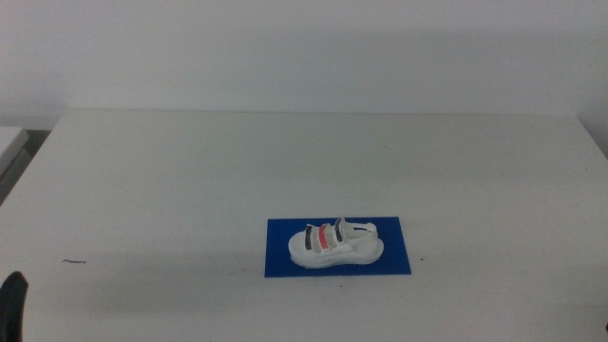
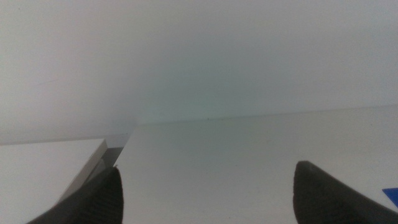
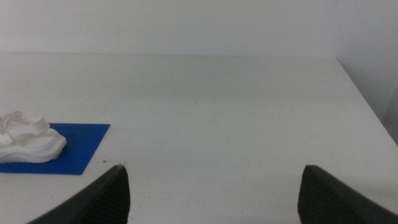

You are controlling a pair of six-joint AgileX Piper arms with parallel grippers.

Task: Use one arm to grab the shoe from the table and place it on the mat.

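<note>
The white shoe with black, red and grey straps lies on the deep blue mat on the white table, a little right of the middle near the front. The right wrist view shows the shoe on the mat from the side. My left gripper is open and empty; only a dark tip of it shows at the bottom left of the middle view. A sliver of the mat shows in the left wrist view. My right gripper is open and empty, out of the middle view.
A small dark speck lies on the table at the front left. A lower white surface adjoins the table's left edge. The table's right edge runs past my right gripper.
</note>
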